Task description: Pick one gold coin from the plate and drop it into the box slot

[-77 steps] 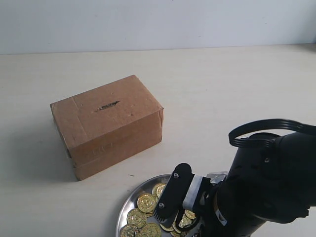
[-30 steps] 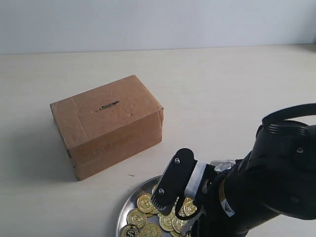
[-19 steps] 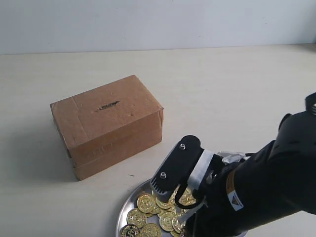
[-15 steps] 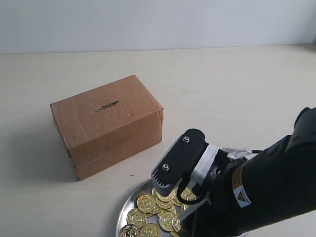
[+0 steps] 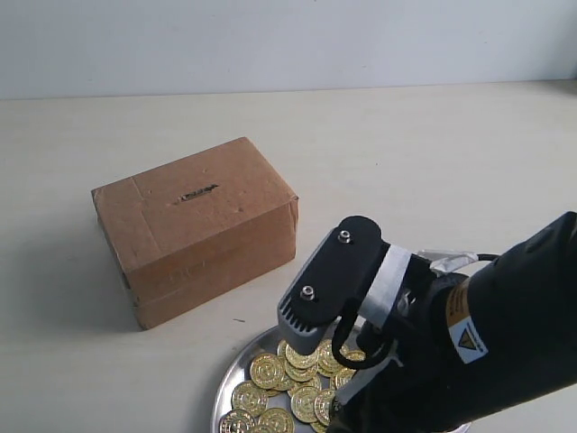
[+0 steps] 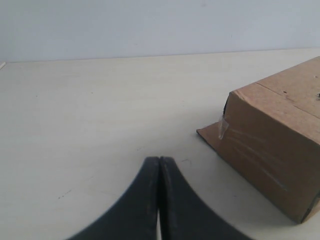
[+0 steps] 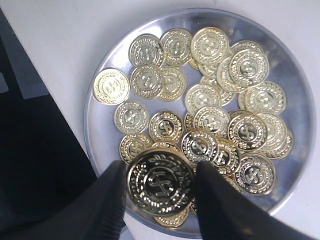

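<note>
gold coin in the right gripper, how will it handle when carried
The gold coin looks thin and rigid, so probably won't bend. Shiny metal, seemingly pinched by its rim in the right gripper, so it may pivot or slip.

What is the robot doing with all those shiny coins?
The robot's right hand is pinching one gold coin between its fingers, over the silver plate full of coins. The cardboard box stands nearby on the table, and the coin has not reached the slot on top yet. The left hand is shut and empty, near the box.
</note>
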Available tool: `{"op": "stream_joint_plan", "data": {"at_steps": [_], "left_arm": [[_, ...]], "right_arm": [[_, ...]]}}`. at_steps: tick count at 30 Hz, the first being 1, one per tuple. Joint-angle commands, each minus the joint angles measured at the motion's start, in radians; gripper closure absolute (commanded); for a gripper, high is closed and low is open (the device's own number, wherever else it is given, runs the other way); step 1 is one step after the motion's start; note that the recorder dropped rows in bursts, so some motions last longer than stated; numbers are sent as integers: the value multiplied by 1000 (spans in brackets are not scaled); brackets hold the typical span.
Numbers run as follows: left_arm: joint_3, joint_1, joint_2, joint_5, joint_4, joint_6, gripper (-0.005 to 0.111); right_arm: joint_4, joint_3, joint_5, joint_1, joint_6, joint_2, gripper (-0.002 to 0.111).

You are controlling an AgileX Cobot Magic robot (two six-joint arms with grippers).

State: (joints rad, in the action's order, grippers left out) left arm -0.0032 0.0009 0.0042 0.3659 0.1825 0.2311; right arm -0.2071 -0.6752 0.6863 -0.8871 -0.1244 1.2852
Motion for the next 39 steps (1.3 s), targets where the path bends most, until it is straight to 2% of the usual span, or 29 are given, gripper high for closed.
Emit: {"op": "stream_joint_plan", "data": {"at_steps": [1, 9, 11, 13, 14, 17, 20, 22, 25, 27, 31, 33, 37, 38, 39], "left_arm": [[3, 0, -4, -10, 12, 1, 107], [3, 0, -4, -37, 7, 1, 107], [3, 0, -4, -58, 60, -8, 107], [3, 0, -4, -78, 213, -8, 107], [3, 0, -4, -93, 371, -5, 107], [3, 0, -4, -186, 508, -11, 107], [3, 0, -4, -236, 742, -29, 107], [3, 0, -4, -230, 777, -2, 107], [-6, 0, -4, -99, 796, 24, 107], [-33, 0, 12, -10, 860, 34, 107], [-110, 0, 113, 131, 945, 175, 107], [-165, 0, 208, 219, 1010, 276, 107], [-262, 0, 437, 406, 1016, 384, 107], [-285, 0, 526, 479, 1032, 407, 105], [-301, 0, 609, 538, 1060, 459, 98]], "right_arm": [[1, -10, 1, 4, -14, -8, 86], [1, -10, 44, 4, -23, -8, 86], [1, -10, 44, 4, -35, -8, 86], [1, -10, 44, 4, -37, -8, 86], [1, -10, 44, 4, -45, -8, 86], [1, -10, 40, 4, -60, -8, 86], [5, -10, 22, 4, -60, -8, 86], [4, -10, 17, 4, -83, -8, 86], [4, -10, 17, 4, -114, -12, 86], [4, -10, 15, 4, -133, -23, 86], [7, -26, 20, 4, -172, -58, 86], [7, -59, 30, 4, -172, -75, 86], [7, -101, 74, 4, -202, -84, 86], [7, -102, 76, 4, -237, -84, 86], [7, -102, 82, 4, -261, -84, 86]]}}
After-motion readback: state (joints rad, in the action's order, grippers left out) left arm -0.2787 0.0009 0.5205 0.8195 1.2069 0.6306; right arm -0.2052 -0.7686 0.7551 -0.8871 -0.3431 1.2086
